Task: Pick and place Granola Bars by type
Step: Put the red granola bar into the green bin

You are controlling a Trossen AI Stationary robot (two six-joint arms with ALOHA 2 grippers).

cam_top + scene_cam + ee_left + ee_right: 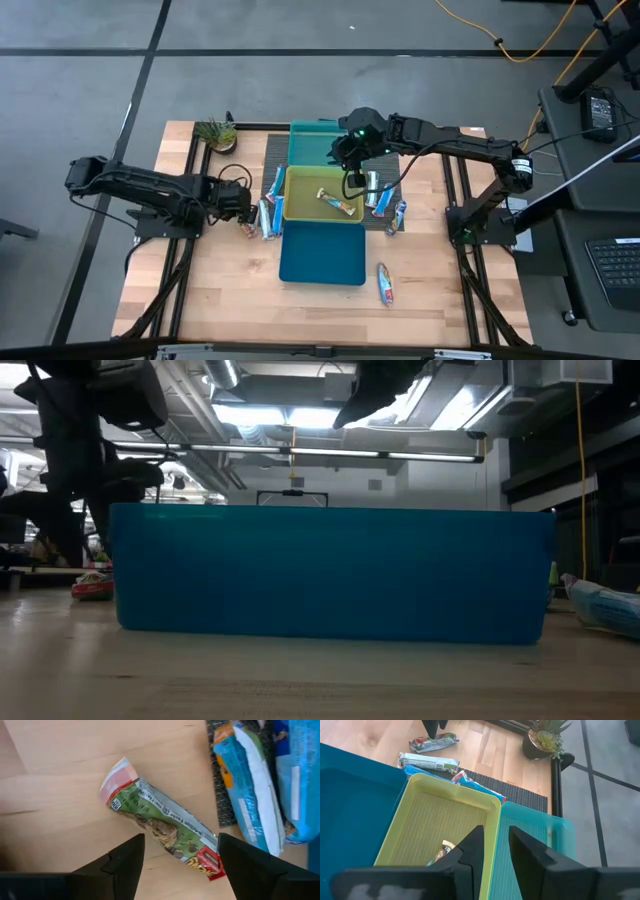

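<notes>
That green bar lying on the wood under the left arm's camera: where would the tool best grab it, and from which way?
Probably across its narrow middle, coming straight down from above. The green bar lies flat on the table, long and slim, clear of the blue bars beside it. The left tool hangs over it, open, its fingers either side of the width.

1. Showed pale blond wood grain across the table [230,290].
2. Ran teal [310,145], yellow-green [300,205] and deep blue [320,260] down the three bins, from 12 to 6 o'clock.
3. Wore a green wrapper with red and pale ends on the bar [160,827] between the left gripper [180,850] fingers.
4. Carried shiny blue, white and orange on the bars [250,785] at 3 o'clock of it.
5. Kept black on both arms, including the right gripper [495,850].
6. Lay dark grey and ribbed as a mat [520,795] under the bins.
</notes>
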